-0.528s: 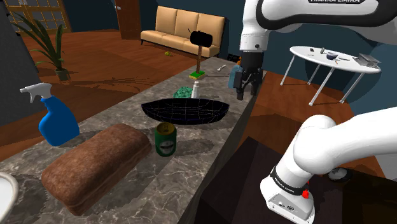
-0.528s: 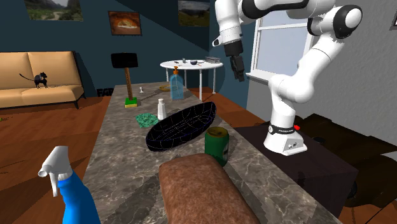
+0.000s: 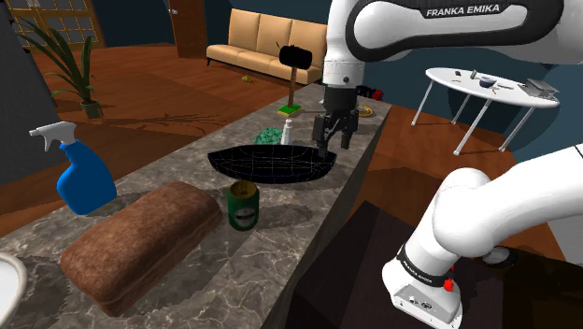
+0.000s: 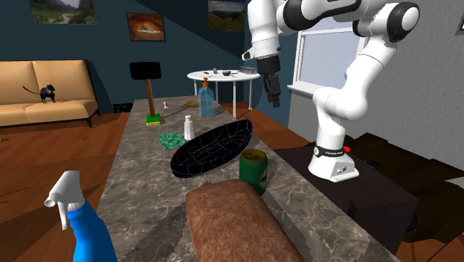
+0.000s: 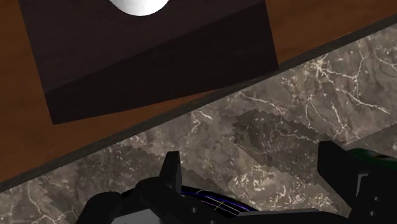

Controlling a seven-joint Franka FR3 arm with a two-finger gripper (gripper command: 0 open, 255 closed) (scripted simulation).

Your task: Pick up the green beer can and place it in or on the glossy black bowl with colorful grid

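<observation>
The green beer can [image 3: 243,205] [image 4: 253,170] stands upright on the marble counter, right in front of the glossy black bowl [image 3: 271,164] [image 4: 210,149] with its thin coloured grid lines. My black gripper [image 3: 332,136] [image 4: 271,92] hangs open and empty above the counter, by the bowl's end nearest the arm. It is well above and behind the can. In the wrist view the gripper [image 5: 253,173] has its fingers [image 5: 170,173] wide apart over bare marble, with a strip of the bowl's rim [image 5: 210,202] below them.
A brown bread loaf [image 3: 140,243] lies in front of the can. A blue spray bottle [image 3: 84,174] stands at the shoulder view's left. Behind the bowl are a small white bottle [image 3: 287,131], a green cloth [image 3: 268,135] and an upright black mallet [image 3: 299,58]. The dark stand [image 5: 159,63] borders the counter.
The gripper has swung from beyond the counter's edge toward the shoulder view's left and a little lower, now over the counter by the bowl. The can and bowl have not moved.
</observation>
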